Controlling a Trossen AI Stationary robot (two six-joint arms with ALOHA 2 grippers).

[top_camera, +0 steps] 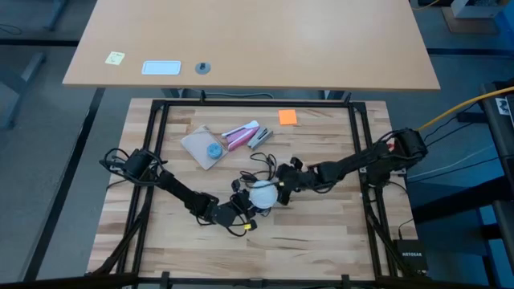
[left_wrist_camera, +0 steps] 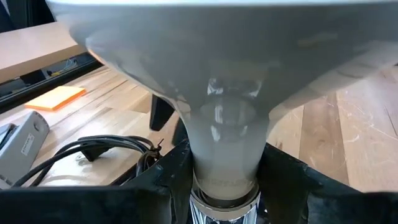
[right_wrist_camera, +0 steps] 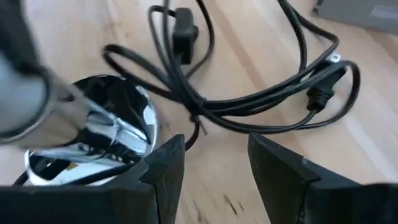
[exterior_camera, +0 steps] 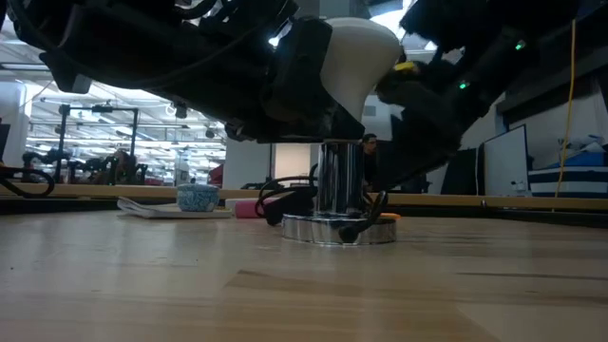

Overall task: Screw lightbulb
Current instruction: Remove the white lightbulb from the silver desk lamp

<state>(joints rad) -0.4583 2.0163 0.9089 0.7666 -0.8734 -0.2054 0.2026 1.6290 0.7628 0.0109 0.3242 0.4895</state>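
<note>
The lightbulb stands upright at the middle of the wooden tabletop, its narrow neck seated down into a silvery socket whose round chrome base rests flat on the wood. The left claw comes in from the left side and is clamped on the lightbulb's neck, its dark fingers pressed against both sides just above the metal collar. The right claw sits just to the right of the bulb, its two fingers standing apart with bare wood between them, holding nothing; it looks to be just clear of the glass, though the overhead view is too crowded to be sure. A black cord with its plug lies looped on the tabletop just beyond the socket. Farther back, toward the left, are a pink-and-white tube, a small blue cup on a brown card, and an orange sticky note.
</note>
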